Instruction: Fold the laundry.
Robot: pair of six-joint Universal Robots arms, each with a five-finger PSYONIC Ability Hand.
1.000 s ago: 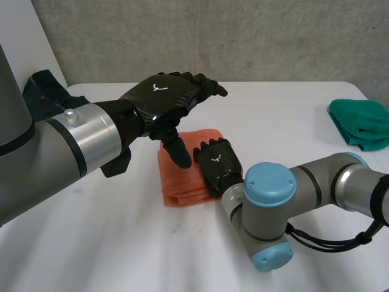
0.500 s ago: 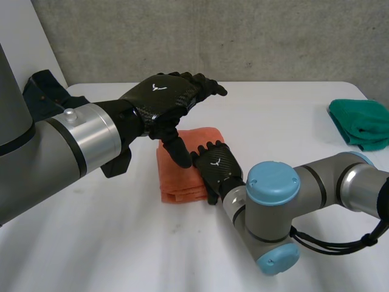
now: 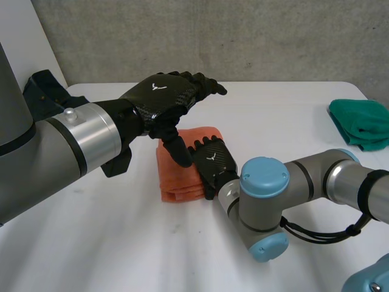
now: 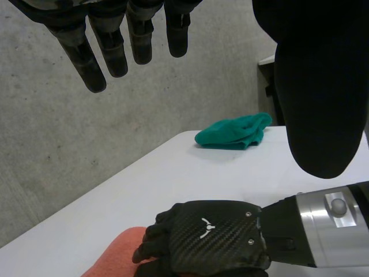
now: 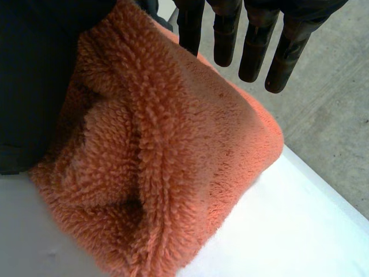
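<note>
Your right hand [image 3: 213, 165], fingers straight, hides part of the orange towel [image 3: 176, 177]; left hand [image 3: 161, 97] spread above, white table [image 3: 121, 243], concrete wall [image 3: 243, 36].

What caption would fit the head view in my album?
The right robot hand lies on a folded orange towel, the left robot hand hovers open above, green cloth apart.

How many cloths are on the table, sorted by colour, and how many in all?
orange cloth: 1
green cloth: 1
Total: 2
</note>
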